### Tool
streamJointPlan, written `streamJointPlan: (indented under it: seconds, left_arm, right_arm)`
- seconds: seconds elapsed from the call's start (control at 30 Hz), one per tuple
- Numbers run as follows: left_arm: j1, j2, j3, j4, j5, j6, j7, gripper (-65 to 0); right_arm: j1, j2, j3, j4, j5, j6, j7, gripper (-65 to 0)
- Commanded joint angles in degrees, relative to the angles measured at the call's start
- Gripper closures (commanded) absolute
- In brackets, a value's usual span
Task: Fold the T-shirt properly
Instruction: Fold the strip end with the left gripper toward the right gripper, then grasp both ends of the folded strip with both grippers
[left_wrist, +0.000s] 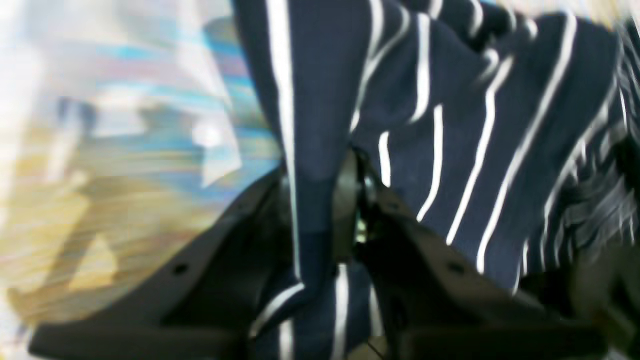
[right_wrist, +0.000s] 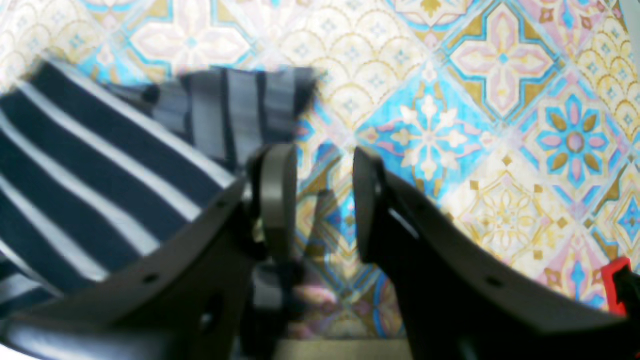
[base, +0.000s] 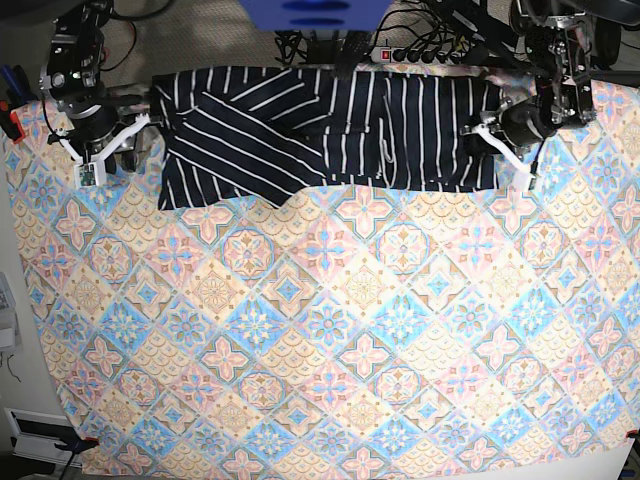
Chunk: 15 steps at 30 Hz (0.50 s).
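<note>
The dark navy T-shirt (base: 330, 125) with thin white pinstripes lies spread sideways along the far edge of the table, partly folded over itself on the left. My left gripper (left_wrist: 357, 170) is shut on a fold of the T-shirt (left_wrist: 450, 125) at its right end, also seen in the base view (base: 487, 137). My right gripper (right_wrist: 322, 195) is open and empty just beside the T-shirt's left edge (right_wrist: 100, 165), over bare cloth. In the base view it (base: 140, 140) sits by the left sleeve.
The pastel orange-and-blue tile-patterned cloth (base: 330, 330) covers the whole table. A red clamp (right_wrist: 617, 280) sits at the cloth's edge near my right arm. Cables and a power strip (base: 400, 50) lie behind the far edge.
</note>
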Motion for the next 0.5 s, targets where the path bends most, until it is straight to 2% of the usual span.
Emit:
streamJointPlan:
  seconds: [0.0, 0.07, 0.13, 0.23, 0.3, 0.47]
  left_arm:
    - [-0.12, -0.5, -0.92, 0.77, -1.18, -0.49, -0.41, -2.5]
    - [-0.12, -0.59, -2.59, 0.77, -1.18, -0.58, -0.41, -2.5]
    - [-0.12, -0.59, -3.91, 0.77, -1.18, -0.67, -0.24, -2.5]
    - [0.06, -0.59, -3.82, 0.77, -1.18, -0.67, -0.24, -2.5]
    - [0.23, -0.59, -3.82, 0.77, -1.18, -0.76, -0.32, -2.5]
    - [0.32, -0.59, -3.82, 0.77, -1.09, -0.76, -0.32, -2.5]
  right_arm:
    - [-0.16, 0.62, 0.14, 0.47, 0.5, -0.01, -0.34, -18.8]
    - [-0.07, 0.62, 0.14, 0.47, 0.5, -0.01, -2.97, -19.0]
    - [0.01, 0.62, -0.83, 0.64, 0.5, 0.08, -4.47, -22.5]
    - [1.51, 0.71, -5.57, 0.82, 0.59, 0.08, -6.14, -29.5]
    - [2.48, 0.71, -8.39, 0.82, 0.76, 0.08, -7.9, -31.4]
    - [5.82, 0.79, -9.09, -1.03, 9.29, 0.08, -11.41, -31.9]
